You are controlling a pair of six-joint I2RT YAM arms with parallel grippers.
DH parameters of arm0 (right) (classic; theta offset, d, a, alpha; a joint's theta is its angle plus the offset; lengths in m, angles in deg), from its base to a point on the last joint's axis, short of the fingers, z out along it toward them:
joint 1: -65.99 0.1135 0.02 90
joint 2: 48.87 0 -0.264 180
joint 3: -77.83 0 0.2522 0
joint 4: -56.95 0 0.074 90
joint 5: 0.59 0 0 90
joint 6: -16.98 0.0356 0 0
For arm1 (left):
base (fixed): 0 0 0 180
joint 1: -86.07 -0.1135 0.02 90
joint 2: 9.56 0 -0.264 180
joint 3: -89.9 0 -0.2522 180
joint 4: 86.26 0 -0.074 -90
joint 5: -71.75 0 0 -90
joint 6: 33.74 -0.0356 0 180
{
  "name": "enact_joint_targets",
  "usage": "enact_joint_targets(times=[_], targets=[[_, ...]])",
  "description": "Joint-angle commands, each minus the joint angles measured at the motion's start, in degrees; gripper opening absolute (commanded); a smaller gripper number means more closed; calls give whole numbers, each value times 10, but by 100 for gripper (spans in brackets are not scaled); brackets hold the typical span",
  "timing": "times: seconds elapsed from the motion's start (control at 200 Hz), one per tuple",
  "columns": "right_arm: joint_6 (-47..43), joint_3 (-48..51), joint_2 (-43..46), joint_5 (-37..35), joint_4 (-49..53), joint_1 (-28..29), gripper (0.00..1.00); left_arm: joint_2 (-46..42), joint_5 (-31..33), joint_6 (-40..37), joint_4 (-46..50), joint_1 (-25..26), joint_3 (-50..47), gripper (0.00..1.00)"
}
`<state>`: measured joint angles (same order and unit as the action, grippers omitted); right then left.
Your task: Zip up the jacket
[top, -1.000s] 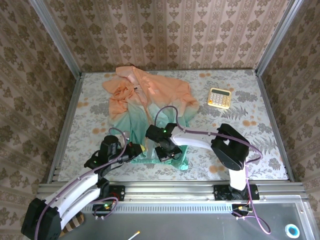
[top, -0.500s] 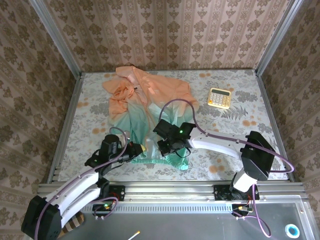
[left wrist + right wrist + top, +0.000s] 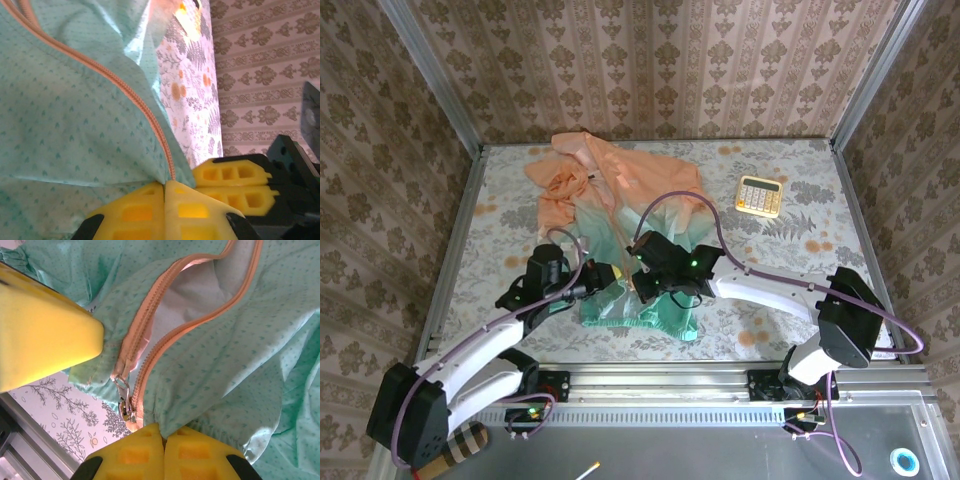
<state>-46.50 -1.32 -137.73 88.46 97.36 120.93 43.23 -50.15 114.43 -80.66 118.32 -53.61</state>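
The jacket (image 3: 620, 185) lies spread on the table, peach-orange at the far end and mint green at the hem (image 3: 655, 312). My left gripper (image 3: 606, 279) is shut on the mint fabric at a zipper edge (image 3: 150, 117), its yellow fingertips (image 3: 145, 210) pressed together. My right gripper (image 3: 644, 284) is shut on the hem just beside the metal zipper slider (image 3: 123, 402), close to the left one. Above the slider the two peach zipper rows (image 3: 165, 305) gape apart. The left gripper's yellow finger (image 3: 40, 335) sits on the other side of the zipper.
A yellow-cream calculator (image 3: 758, 195) lies at the far right of the floral tablecloth (image 3: 800, 270). Metal frame rails (image 3: 455, 250) run along both sides and the near edge. Patterned walls close in the workspace.
Both grippers have moved away from the near edge, carrying the hem with them. The right arm has swung out and stretched; its gripper now sits next to the left one.
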Motion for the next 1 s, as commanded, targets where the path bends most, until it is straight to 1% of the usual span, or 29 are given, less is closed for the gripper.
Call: enact_joint_targets(times=[0.0,0.195,0.285,0.405,0.625,0.645,0.835,0.99], targets=[[-10,5,11,-16,-18,-7,0,-4,-24,-32,7,20,27,0],[-6,15,19,-20,-41,-15,0,-4,-38,-46,34,67,37,0],[-5,23,26,-20,-55,-19,0,-17,-29,-55,66,69,40,0],[-5,41,45,-12,-81,-24,0,-50,-9,-68,99,49,44,0],[-4,96,87,24,-150,-40,0,-72,-24,-68,79,-7,42,0],[-5,101,107,28,-157,-42,0,-72,-26,-69,74,-11,42,0],[-3,138,146,68,-198,-65,0,-68,-32,-81,19,-21,40,0],[-3,150,165,87,-205,-77,0,-68,-24,-99,-22,-22,39,0]])
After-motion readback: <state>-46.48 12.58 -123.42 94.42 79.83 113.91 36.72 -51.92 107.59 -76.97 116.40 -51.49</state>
